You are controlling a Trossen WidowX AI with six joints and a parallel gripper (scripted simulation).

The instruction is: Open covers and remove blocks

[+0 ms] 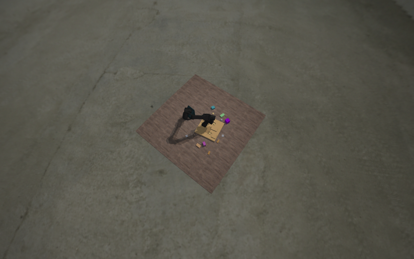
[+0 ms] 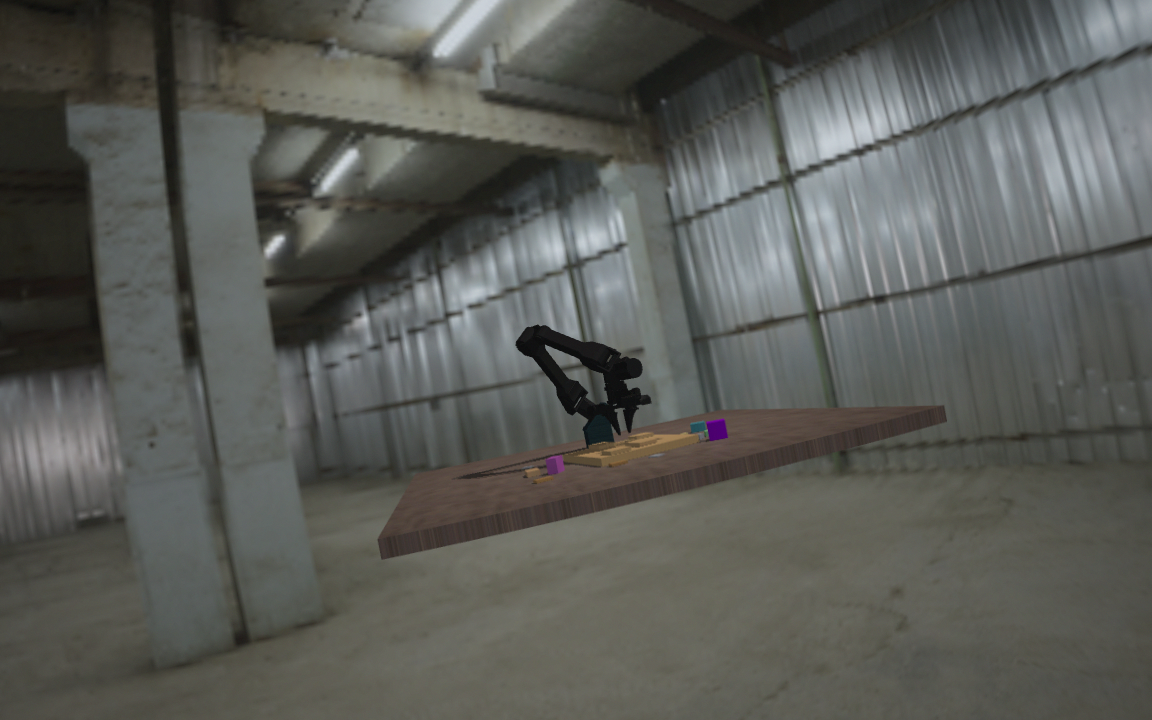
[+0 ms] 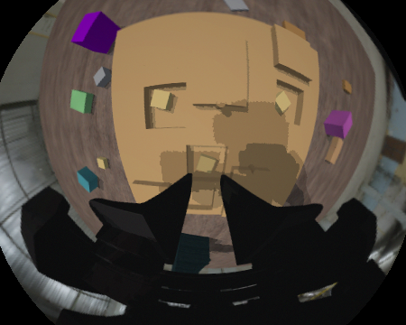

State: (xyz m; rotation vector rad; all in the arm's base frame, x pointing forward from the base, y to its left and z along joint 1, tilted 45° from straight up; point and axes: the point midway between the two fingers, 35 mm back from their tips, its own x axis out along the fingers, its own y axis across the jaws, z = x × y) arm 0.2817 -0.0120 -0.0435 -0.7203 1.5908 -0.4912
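The tan puzzle board [image 1: 220,123] [image 2: 680,440] [image 3: 131,90] shows three uncovered wells. Pale yellow blocks sit in the left well [image 3: 161,99], the right well [image 3: 282,102] and the near well [image 3: 207,163]. A raised cover [image 3: 293,51] lies beyond the right well. A wide cover [image 3: 212,68] lies beside the left well, with a small knob at its near edge. Another cover, in shadow, lies right of the near well. My gripper [image 2: 624,431] [image 3: 206,178] is partly open and empty, pointing down above the near well. The fingers hide part of the board's near side.
On the table left of the board are a purple cube [image 3: 96,32], a grey block [image 3: 102,77], a green block [image 3: 81,101], a small yellow block [image 3: 103,162] and a teal block [image 3: 87,179]. Right of it are a magenta block [image 3: 338,124] and orange pieces.
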